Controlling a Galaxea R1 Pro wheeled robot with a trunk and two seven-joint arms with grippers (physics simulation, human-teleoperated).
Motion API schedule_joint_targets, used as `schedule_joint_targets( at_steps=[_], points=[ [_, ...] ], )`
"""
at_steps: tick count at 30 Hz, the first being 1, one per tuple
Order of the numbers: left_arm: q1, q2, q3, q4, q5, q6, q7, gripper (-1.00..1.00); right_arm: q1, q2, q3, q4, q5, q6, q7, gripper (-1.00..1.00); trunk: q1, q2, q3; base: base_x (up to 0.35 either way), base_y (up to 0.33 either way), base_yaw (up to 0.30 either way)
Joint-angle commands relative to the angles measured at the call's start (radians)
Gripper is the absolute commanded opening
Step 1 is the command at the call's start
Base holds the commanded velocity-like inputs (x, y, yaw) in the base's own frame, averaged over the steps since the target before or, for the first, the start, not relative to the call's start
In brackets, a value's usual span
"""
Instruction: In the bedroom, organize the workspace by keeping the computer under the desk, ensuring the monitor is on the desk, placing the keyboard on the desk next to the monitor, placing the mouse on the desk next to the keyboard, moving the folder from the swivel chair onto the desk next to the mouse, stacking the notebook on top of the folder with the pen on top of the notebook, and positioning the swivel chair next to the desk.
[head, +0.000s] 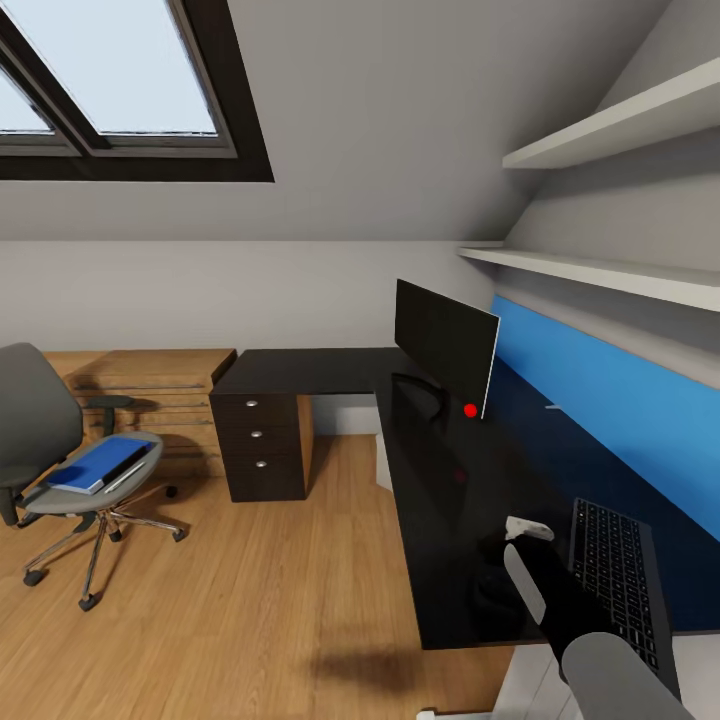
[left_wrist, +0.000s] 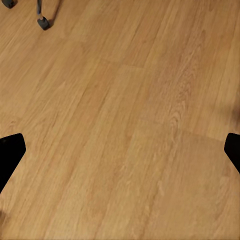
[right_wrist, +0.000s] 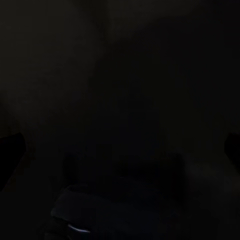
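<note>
Counter (head: 340, 372): black, L-shaped, with a three-drawer unit (head: 258, 435) under its left end. On it: monitor (head: 445, 347), upright near the corner; keyboard (head: 612, 575), flat at the near right.

Floor (head: 250, 600): light wood planks. On it: swivel chair (head: 60, 470) at left, well apart from the counter; its seat carries a blue folder (head: 100, 463). Wooden crate-like unit (head: 160, 395) stands behind the chair, beside the counter.

monitor (head: 445, 347) stands on the desk (head: 440, 480) to my right, keyboard (head: 612, 575) nearer me on it. swivel chair (head: 60, 450) far left on floor (head: 250, 600), folder (head: 100, 464) on its seat.
</note>
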Motion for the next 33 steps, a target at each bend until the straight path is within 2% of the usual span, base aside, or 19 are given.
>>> schedule_joint_targets(
  at_steps=[1,15,33],
  points=[
    [0.000,0.000,0.000,0.000,0.009,-0.005,-0.001,1.00,0.000,0.000,0.001,-0.001,-0.011,0.003,-0.008,1.00,0.000,-0.001,-0.001,0.000,0.000,0.000],
    [0.000,0.000,0.000,0.000,0.009,-0.005,-0.002,1.00,0.000,0.000,0.001,-0.002,-0.011,0.048,-0.007,1.00,0.000,-0.001,-0.001,0.000,0.000,0.000],
    [0.000,0.000,-0.002,0.000,0.009,-0.005,-0.002,1.00,0.000,-0.001,0.001,-0.002,-0.011,0.056,-0.008,1.00,0.000,-0.001,-0.001,0.000,0.000,0.000]
  ],
)
